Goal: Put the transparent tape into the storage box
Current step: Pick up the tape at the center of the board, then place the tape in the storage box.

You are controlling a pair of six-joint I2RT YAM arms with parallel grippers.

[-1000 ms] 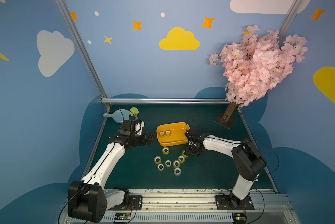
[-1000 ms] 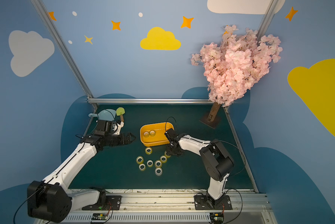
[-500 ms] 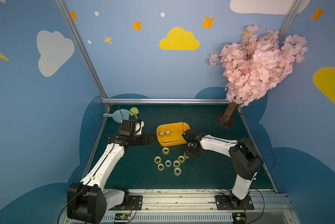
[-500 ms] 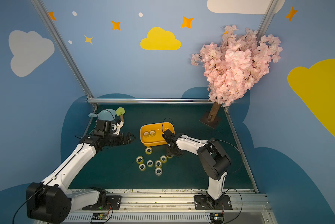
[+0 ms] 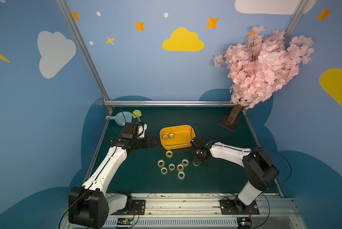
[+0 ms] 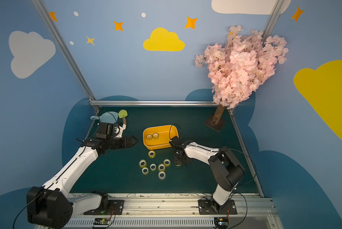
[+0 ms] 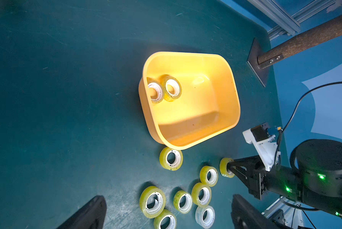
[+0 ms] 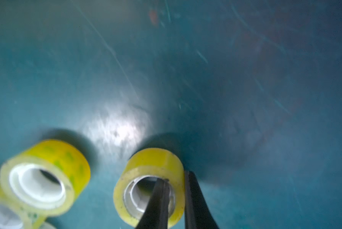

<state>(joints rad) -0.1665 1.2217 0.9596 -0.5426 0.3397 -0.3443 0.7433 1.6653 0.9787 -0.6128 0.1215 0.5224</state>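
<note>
The bench (image 5: 215, 178) is a dark green, scuffed mat. It is boxed in by blue walls (image 5: 146, 69) painted with clouds and stars, and a pink blossom tree (image 5: 261, 67) stands at the back right corner.

The storage box (image 5: 178, 146) sits mid-bench with two tape rolls (image 7: 173, 89) lying together at one end. More loose rolls (image 5: 171, 167) are scattered on the mat just in front of it.

The right gripper (image 8: 175, 176) has pinched down on the wall of one transparent tape roll (image 8: 156, 160), with one finger in the white core and the other outside. That roll sits on the mat beside the loose ones. In both top views the gripper hides nearly all of it.

The left gripper (image 5: 156, 141) hangs beside the box, spread wide and empty.

At the back left, a pale blue dustpan (image 5: 123, 119) is partly covered by the left arm, and the right wrist view is blurred.
</note>
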